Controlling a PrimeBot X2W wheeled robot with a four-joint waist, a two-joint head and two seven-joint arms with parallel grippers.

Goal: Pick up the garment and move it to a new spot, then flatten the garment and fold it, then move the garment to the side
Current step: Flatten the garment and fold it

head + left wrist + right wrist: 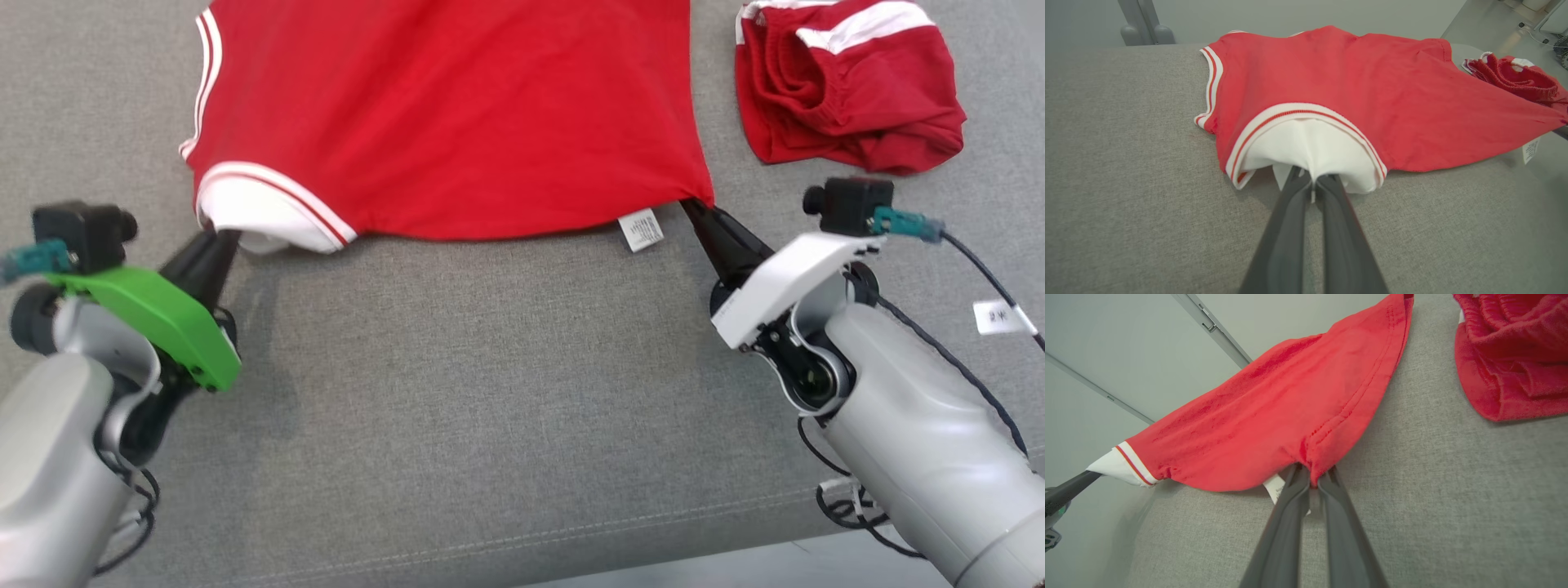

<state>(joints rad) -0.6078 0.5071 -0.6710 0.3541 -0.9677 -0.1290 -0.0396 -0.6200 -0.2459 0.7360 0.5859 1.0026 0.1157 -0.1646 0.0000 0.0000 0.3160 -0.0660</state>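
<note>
The shirt (449, 114), red with white trim, lay spread on the grey cushion (490, 392), its near edge stretched between both grippers. We noted the left gripper (222, 238) closed tight on white cloth at a trimmed opening. Its tips were buried in the fold, so we could not make out how deep the bite went. The right gripper (692, 206) was pinched on the red hem corner, its tips likewise covered by cloth. A white label (641, 230) hung just beside that corner; its print was too small to read. The shirt's far part ran off the top edge of the head view. A second red garment (849, 90) lay bunched to the right, apart from the shirt, also cut off at the top. We could not tell whether the held edge touched the cushion.
</note>
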